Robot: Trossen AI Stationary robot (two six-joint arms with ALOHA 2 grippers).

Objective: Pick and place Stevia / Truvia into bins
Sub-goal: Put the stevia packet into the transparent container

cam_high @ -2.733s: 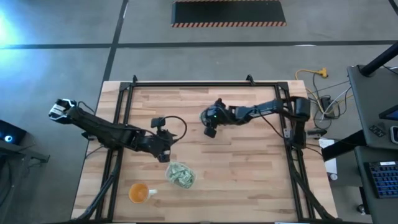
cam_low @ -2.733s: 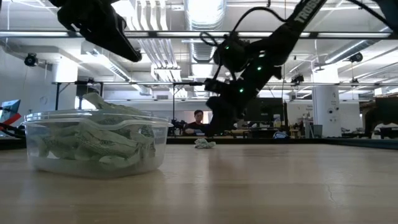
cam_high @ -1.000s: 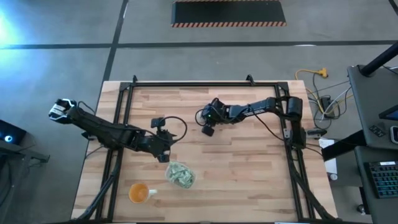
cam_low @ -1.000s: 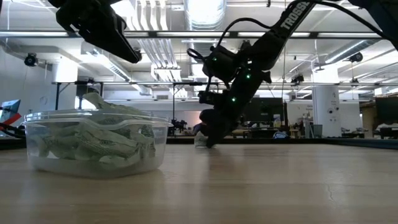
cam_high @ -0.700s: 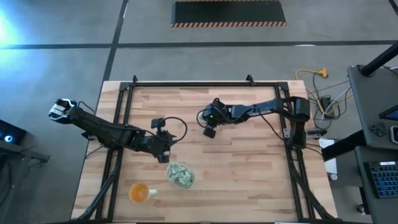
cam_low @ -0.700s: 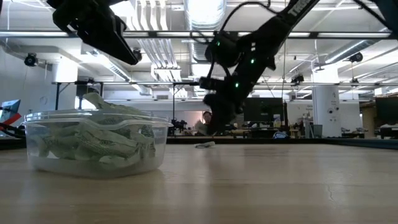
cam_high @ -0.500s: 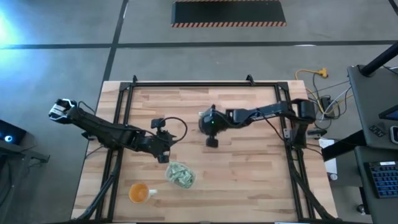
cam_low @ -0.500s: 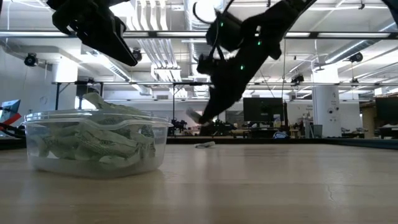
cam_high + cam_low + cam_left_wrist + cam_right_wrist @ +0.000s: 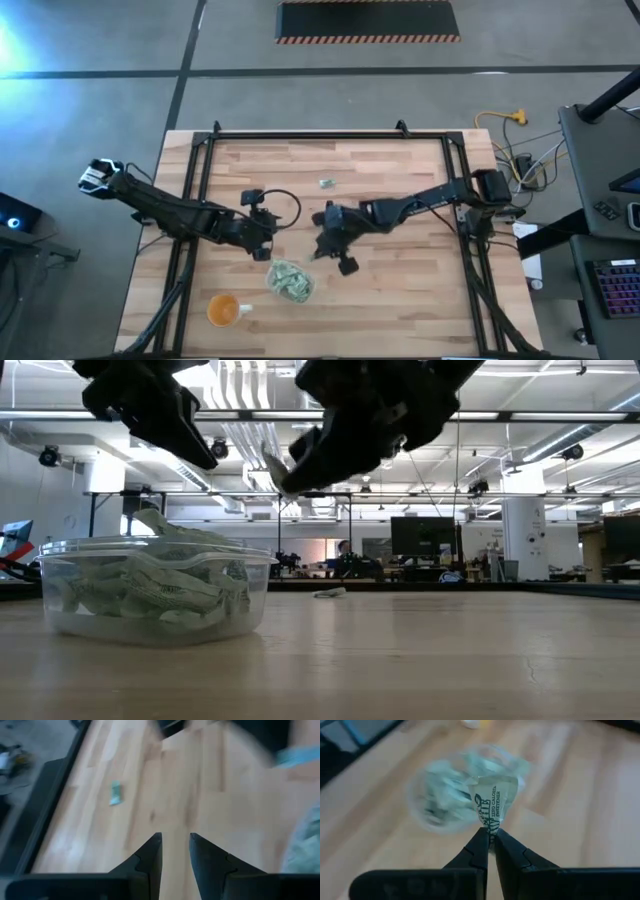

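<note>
A packet [image 9: 490, 804] is pinched in the right gripper [image 9: 490, 838] just beside the tub [image 9: 290, 279]. The left gripper [image 9: 174, 851], slightly parted and empty, is held near the tub's other side.

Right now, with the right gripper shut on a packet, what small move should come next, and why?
Probably carry it on until it is over the tub. The right gripper pinches a packet above the table, and in the high view it sits just beside the tub, not over it.
</note>
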